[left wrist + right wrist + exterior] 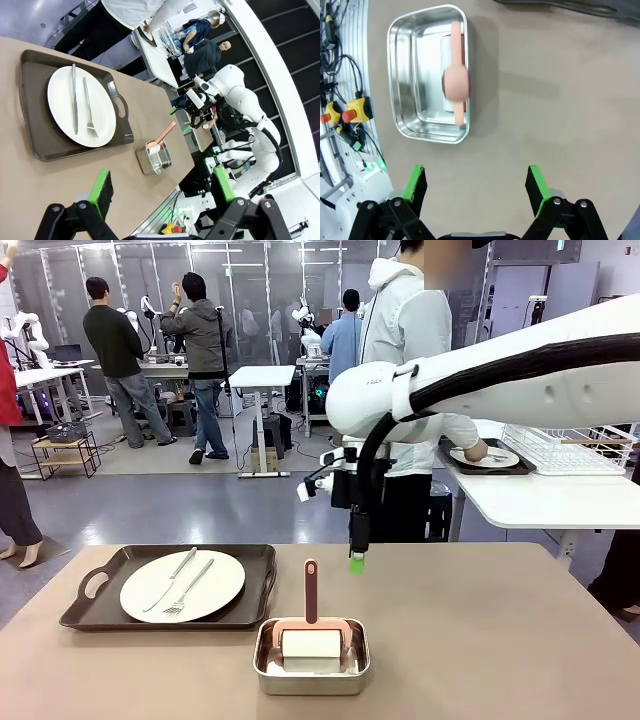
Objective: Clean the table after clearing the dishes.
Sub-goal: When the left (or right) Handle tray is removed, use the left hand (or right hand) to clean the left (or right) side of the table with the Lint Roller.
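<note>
Front view: taupe table (pixel 480 640) holds tray (pixel 150 624), plate (pixel 220 575), steel pan (pixel 310 680); both jaws spread.

- Tray (pixel 262 592) on the table (pixel 480 640), 10 o'clock from the pan (pixel 310 681)
- Plate (pixel 228 575) on the tray, cutlery (pixel 188 588) on it
- Roller (pixel 311 643) in the pan
- Right gripper (pixel 356 562) above the table, 1 o'clock from the pan

1. The right arm (pixel 520 380), across the upper right of the front view, is glossy white with rounded joints.
2. A black cable (pixel 480 370) runs along it.
3. The right gripper (pixel 356 562) is black, tipped green.
4. Along the wrist views' bottom edges, the left gripper (pixel 162 189) and its twin show black linkages, pale pivot screws and green pads (pixel 538 184).
</note>
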